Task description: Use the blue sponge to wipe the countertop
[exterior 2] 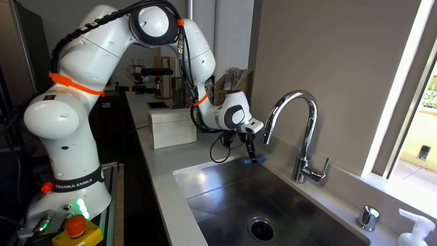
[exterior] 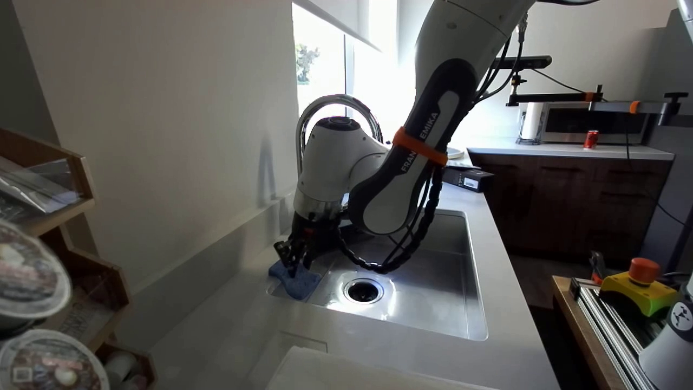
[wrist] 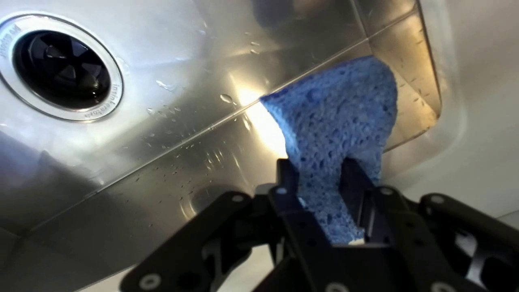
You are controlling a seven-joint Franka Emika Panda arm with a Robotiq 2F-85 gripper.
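Black jaws nearest my wrist camera, pinched around the blue sponge [wrist: 340,117], one on each side. Sponge sticks out past the jaws, over a corner of the steel sink [wrist: 194,97]. Drain [wrist: 67,75]: well apart from the jaws, up and left in the wrist view. In both exterior views, jaws point down at that sink corner; I can't tell from my feeds whether the sponge touches the sink. Chrome faucet [exterior 2: 311,121] right of the jaws in an exterior view, white box [exterior 2: 174,131] left, soap dispenser [exterior 2: 418,225] well off to the right.
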